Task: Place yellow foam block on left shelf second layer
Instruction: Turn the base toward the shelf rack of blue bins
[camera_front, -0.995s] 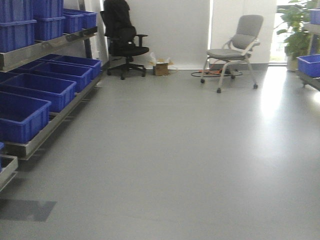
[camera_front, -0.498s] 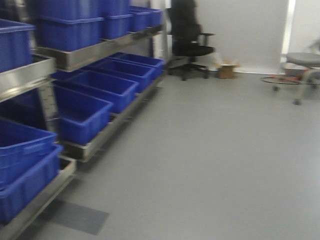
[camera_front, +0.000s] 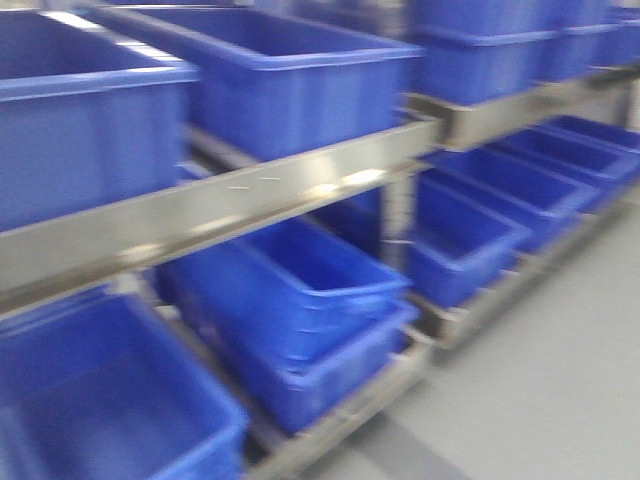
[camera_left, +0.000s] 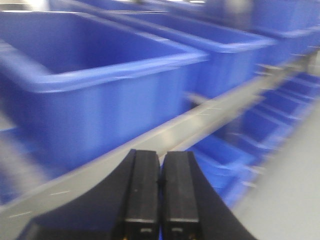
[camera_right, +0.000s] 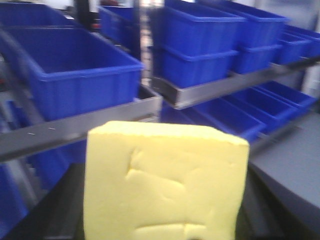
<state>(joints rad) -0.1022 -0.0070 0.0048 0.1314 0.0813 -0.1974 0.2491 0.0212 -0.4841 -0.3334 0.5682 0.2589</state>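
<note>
The bright yellow matte foam block (camera_right: 165, 185) sits clamped between the right jaws, with the steel shelf rail (camera_right: 75, 127) directly ahead. The left jaws are closed and empty.

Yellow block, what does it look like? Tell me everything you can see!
The yellow foam block is pale yellow, matte and spongy-looking, nearly square from the front, with a few dents and creases pressed into its face. It stands upright, filling the bottom middle of the right wrist view. Dark parts of the right gripper show beside its lower edges, seemingly holding it up. Blue bins on metal shelves sit behind it, not touching.
</note>
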